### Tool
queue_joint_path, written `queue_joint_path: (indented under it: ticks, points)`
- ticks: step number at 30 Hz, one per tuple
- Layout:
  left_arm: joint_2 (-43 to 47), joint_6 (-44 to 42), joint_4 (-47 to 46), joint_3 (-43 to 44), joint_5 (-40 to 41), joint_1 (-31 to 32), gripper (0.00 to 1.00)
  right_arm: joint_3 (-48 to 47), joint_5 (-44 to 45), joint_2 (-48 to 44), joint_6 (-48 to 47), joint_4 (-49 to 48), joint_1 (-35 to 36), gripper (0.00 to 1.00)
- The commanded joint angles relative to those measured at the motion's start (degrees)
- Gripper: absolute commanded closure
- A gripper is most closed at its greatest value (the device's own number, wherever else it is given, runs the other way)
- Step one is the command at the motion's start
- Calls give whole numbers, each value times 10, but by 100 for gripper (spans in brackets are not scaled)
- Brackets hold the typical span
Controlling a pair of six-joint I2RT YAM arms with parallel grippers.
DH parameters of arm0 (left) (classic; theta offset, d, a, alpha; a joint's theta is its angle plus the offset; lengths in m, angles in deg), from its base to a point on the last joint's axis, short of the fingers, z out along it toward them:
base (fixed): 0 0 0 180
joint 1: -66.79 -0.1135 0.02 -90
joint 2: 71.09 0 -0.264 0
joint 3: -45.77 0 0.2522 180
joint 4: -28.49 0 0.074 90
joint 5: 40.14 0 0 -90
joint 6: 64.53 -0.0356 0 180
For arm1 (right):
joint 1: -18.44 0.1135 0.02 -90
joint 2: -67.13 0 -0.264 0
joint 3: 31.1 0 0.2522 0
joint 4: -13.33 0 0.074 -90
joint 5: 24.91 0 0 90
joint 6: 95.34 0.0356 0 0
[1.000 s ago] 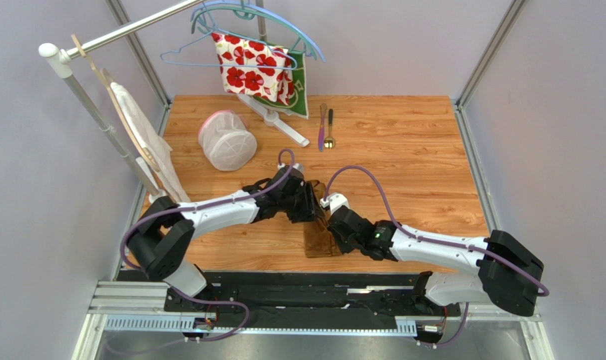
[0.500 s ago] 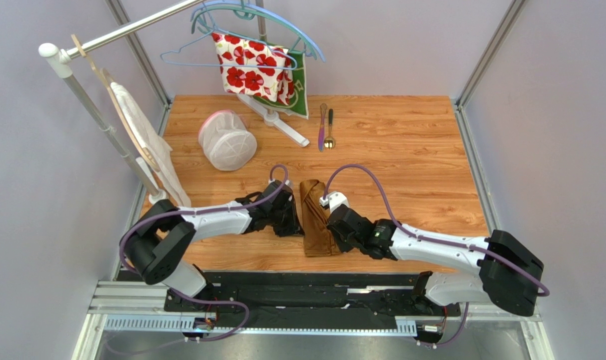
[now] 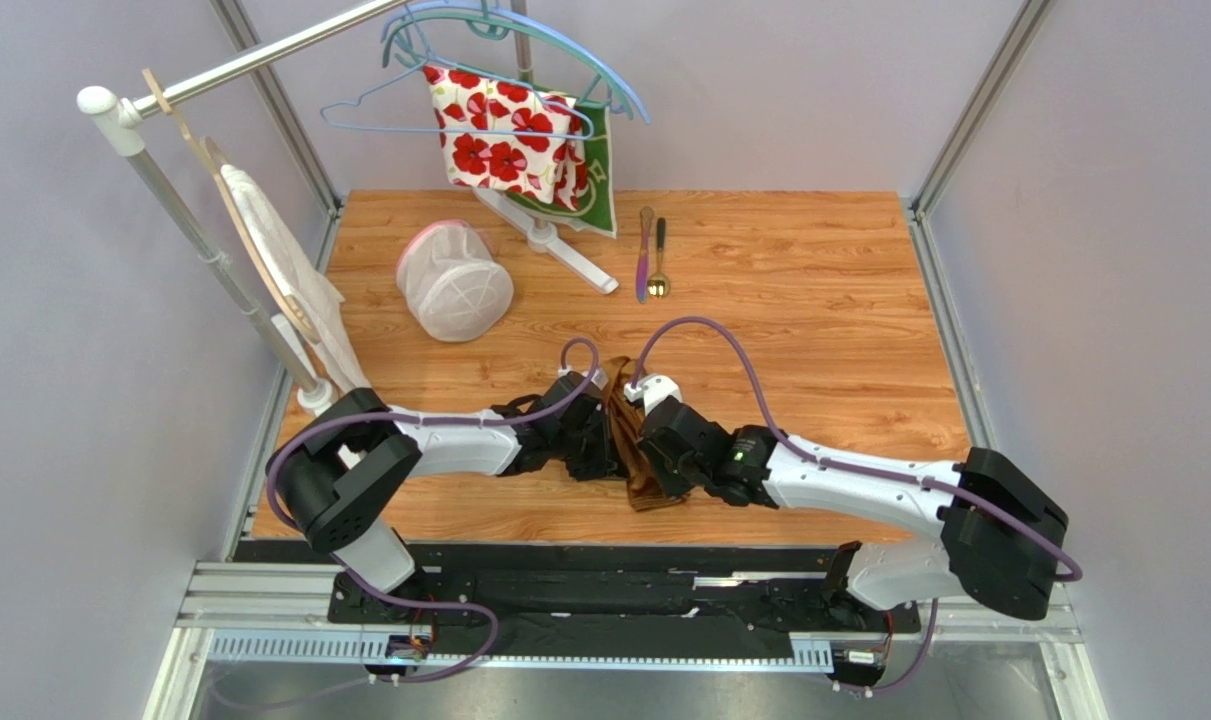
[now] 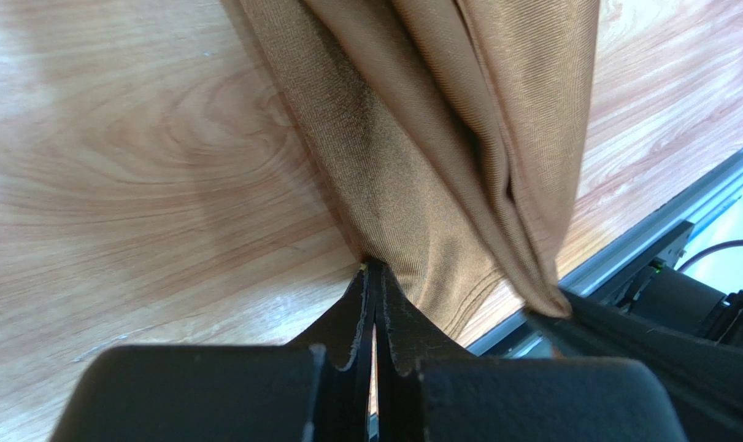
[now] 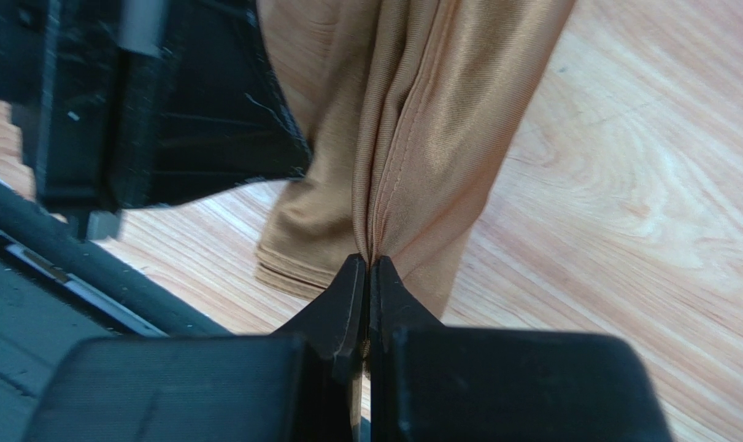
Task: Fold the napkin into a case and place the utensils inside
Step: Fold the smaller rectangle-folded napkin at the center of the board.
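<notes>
The golden-brown napkin (image 3: 625,440) is gathered into a narrow, creased strip near the table's front edge, pinched from both sides. My left gripper (image 3: 602,444) is shut on its left edge (image 4: 373,265), and the cloth (image 4: 439,138) fans away from the tips. My right gripper (image 3: 649,450) is shut on a fold of its right side (image 5: 367,261), with pleats of satin (image 5: 439,120) running up from the jaws. The two utensils lie side by side at the far middle of the table: the purple-pink knife (image 3: 644,252) and the gold-bowled spoon (image 3: 659,258). No finished case shape shows.
A white mesh basket (image 3: 454,281) lies at the far left. A floral cloth (image 3: 509,132) and a green cloth (image 3: 608,183) hang on hangers from the rack, whose white foot (image 3: 554,243) rests beside the utensils. A slanted pole (image 3: 206,240) stands left. The black front rail (image 3: 611,563) is close to the grippers.
My left gripper was open over the napkin's far part, drew back left, then shut on its left edge. The right gripper shifted left, and the flat strip is now bunched between both.
</notes>
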Motion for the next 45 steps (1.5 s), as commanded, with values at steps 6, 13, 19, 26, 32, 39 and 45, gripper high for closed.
queue_joint_path:
  ticks: [6, 13, 19, 26, 32, 39, 45]
  points:
    - [-2, 15, -11, -3, 12, 15, 99, -51, -70, 54, 50, -20, 2, 100]
    - [2, 20, -8, -7, 14, 19, 99, -55, -87, 78, 75, -37, 1, 100]
    - [5, 23, -11, -11, 17, 23, 99, -45, -99, 91, 111, -58, -5, 100]
    - [6, 31, -24, -26, 19, 24, 99, -4, -140, 102, 158, -112, -32, 100]
    - [18, 23, -12, -29, 25, 24, 99, 24, -179, 114, 171, -156, -56, 84]
    - [92, -8, 68, -23, 42, 15, 96, 87, -238, 104, 186, -230, -97, 60]
    - [116, -33, 83, 10, -15, -49, 95, 133, -304, 101, 201, -289, -141, 51]
